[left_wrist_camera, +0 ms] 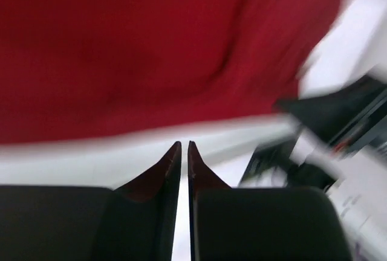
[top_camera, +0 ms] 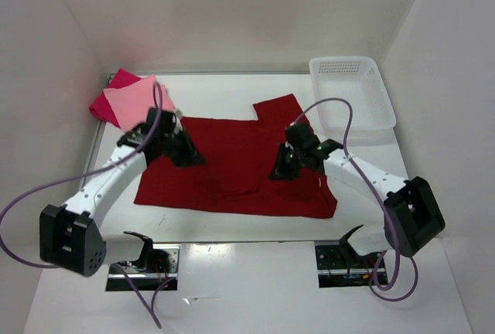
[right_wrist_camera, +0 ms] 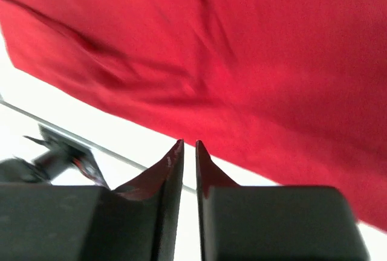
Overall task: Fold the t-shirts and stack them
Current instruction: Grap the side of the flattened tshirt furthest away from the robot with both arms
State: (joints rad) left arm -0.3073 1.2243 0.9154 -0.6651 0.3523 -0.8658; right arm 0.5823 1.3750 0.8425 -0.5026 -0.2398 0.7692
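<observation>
The dark red t-shirt (top_camera: 232, 168) lies spread flat across the middle of the table, one sleeve reaching toward the back (top_camera: 278, 110). My left gripper (top_camera: 189, 156) hovers over its left part and my right gripper (top_camera: 278, 170) over its right part. In the left wrist view the jaws (left_wrist_camera: 184, 145) are closed with nothing between them, and the red cloth (left_wrist_camera: 151, 49) lies beyond the tips. The right gripper (right_wrist_camera: 188, 144) is slightly open and empty, with the shirt (right_wrist_camera: 242, 61) beyond it. A folded pale pink t-shirt (top_camera: 138, 102) rests on a crimson-pink one (top_camera: 108, 102) at the back left.
A white lattice basket (top_camera: 352, 90) stands at the back right. White walls enclose the table on three sides. The arm bases and their cables sit along the near edge.
</observation>
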